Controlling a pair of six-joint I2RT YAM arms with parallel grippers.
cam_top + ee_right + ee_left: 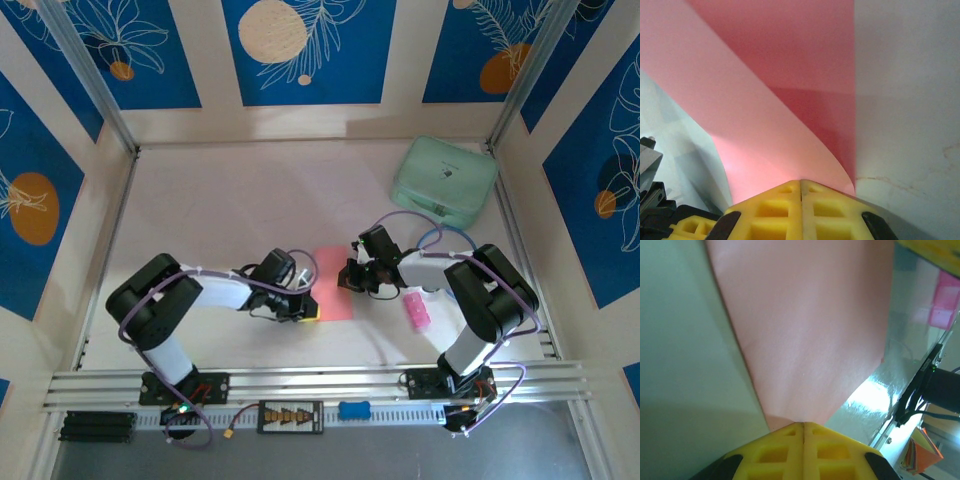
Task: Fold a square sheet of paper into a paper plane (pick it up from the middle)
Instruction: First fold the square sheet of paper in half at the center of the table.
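The salmon-pink square sheet of paper [332, 285] lies near the table's middle, between both grippers. My left gripper [310, 306] is at its near left corner. In the left wrist view the yellow jaws [804, 424] are pressed together, and the sheet [805, 330] narrows to a corner right at their tips. My right gripper [350, 277] is at the sheet's right edge. In the right wrist view its jaws [801, 181] are shut on an edge of the sheet [765, 100], which curls up and over a darker lower layer. No paper plane shape shows.
A mint-green rounded case [445, 180] sits at the back right. A small bright-pink stick [416, 312] lies in the crook of the right arm and also appears in the left wrist view [942, 305]. Aluminium rails [320, 385] run along the near edge.
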